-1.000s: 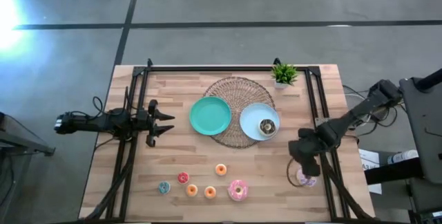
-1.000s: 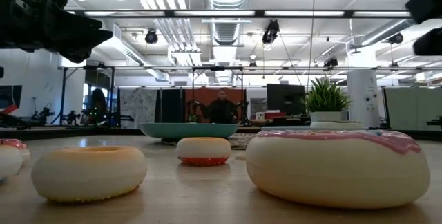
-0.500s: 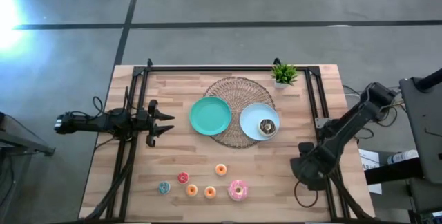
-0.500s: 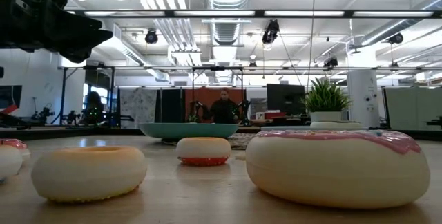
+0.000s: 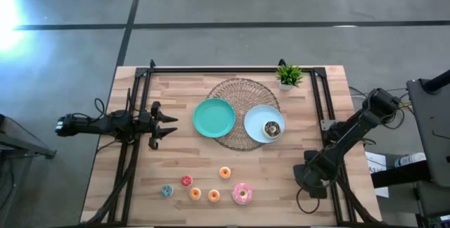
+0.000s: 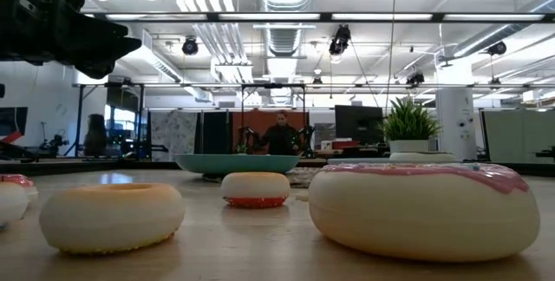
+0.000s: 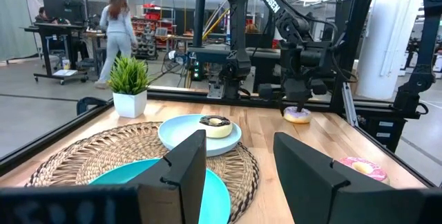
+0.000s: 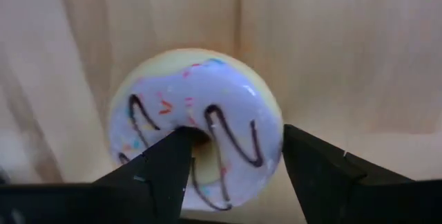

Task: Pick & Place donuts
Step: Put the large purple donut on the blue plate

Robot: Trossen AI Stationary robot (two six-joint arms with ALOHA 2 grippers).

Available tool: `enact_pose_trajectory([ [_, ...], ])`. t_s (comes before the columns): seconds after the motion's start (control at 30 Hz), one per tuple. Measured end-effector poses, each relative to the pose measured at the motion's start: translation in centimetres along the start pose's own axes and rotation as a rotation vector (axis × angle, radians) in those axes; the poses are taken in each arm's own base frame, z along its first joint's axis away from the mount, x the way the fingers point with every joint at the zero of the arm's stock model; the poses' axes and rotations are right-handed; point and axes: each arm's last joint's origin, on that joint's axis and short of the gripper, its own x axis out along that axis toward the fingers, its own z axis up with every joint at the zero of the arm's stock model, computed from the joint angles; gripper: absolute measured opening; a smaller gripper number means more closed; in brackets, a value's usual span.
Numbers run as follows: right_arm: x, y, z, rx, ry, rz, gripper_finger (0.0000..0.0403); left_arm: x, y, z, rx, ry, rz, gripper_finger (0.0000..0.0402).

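Lilac donut [image 8: 200, 124] now under lowered right jaws: hole at one, rim just inside the other; wide, beginning to narrow. Pickup likely next. Left jaws wide, empty.

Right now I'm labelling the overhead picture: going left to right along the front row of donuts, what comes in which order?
Blue donut → red donut → orange donut → yellow donut → pink donut.

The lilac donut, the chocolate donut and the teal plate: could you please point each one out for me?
lilac donut [image 8: 197, 124], right wrist view, on its icing beside the hole.
chocolate donut [image 5: 271, 129], high view, on its brown top.
teal plate [image 5: 214, 117], high view, on its bare middle.
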Motion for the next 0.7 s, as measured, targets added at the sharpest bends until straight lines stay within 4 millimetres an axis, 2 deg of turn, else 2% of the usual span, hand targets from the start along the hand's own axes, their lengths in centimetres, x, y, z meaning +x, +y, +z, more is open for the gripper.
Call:
enact_pose_trajectory([
  [0.23,0.1,-0.4,0.2,0.075,-0.002,0.000,0.0106,0.0,0.0,0.0,0.000,0.000,0.000,0.0145],
  [0.43,-1.2,-0.9,2.2,0.177,-0.072,0.029,0.0022,0.0,0.0,0.0,0.000,0.000,0.000,0.0145],
  [0.6,-4.1,-2.4,5.1,0.243,-0.236,0.052,0.0019,0.0,0.0,0.0,0.000,0.000,0.000,0.0145],
  [0.7,-6.7,-3.9,7.0,0.268,-0.352,0.072,0.0019,0.0,0.0,0.0,0.000,0.000,0.000,0.0145],
])
